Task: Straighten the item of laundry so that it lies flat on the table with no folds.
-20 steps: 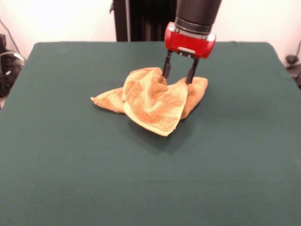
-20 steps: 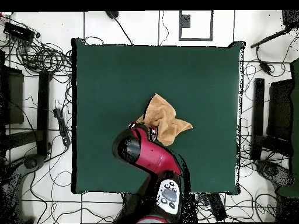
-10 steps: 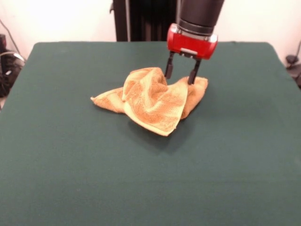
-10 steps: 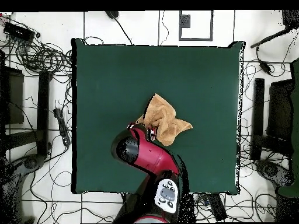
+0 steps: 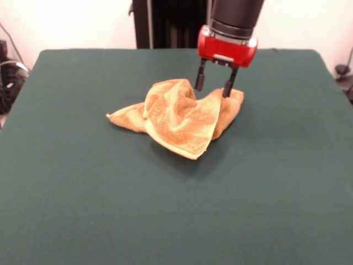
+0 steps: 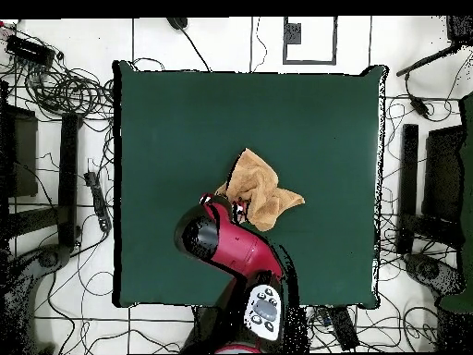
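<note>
The item of laundry (image 5: 179, 116) is an orange-tan towel lying crumpled on the green table (image 5: 83, 182), a little beyond its middle. One layer is folded over towards the front and a corner sticks out at the left. My gripper (image 5: 213, 88) hangs just over the towel's far right part, open, with nothing between its fingers (image 5: 199, 83). Its tips are at or barely above the cloth. In the overhead view the towel (image 6: 259, 189) lies near the middle of the table (image 6: 314, 120), and the red arm (image 6: 226, 245) covers the gripper and the towel's near edge.
Bare green cloth surrounds the towel on all sides. Cables and dark equipment (image 6: 55, 92) lie on the floor around the table. A black stand (image 5: 165, 25) rises behind the table's far edge.
The gripper has drifted a little to the right, still at the towel's folds. The towel keeps the same shape.
</note>
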`<state>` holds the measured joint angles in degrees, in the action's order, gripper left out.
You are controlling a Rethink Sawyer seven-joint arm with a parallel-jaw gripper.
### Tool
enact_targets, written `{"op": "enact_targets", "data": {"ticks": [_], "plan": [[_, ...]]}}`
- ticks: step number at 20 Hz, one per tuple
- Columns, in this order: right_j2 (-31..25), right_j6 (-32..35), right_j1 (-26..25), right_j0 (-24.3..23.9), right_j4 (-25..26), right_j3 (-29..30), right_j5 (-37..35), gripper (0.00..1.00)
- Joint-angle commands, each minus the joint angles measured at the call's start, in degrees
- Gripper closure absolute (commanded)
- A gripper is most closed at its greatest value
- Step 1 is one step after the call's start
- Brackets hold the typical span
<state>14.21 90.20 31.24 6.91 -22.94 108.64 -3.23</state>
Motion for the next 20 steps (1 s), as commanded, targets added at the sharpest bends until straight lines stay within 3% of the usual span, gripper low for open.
{"op": "enact_targets", "data": {"ticks": [1, 19, 20], "plan": [[-7.7, 16.69, -3.98, 2.15, -3.11, 0.43, 2.86, 0.0], [-8.58, 16.51, -9.51, 2.85, -5.14, -3.73, 7.18, 0.0], [-9.51, 15.68, -9.45, 1.81, -4.33, -3.91, 6.91, 1.0]]}}
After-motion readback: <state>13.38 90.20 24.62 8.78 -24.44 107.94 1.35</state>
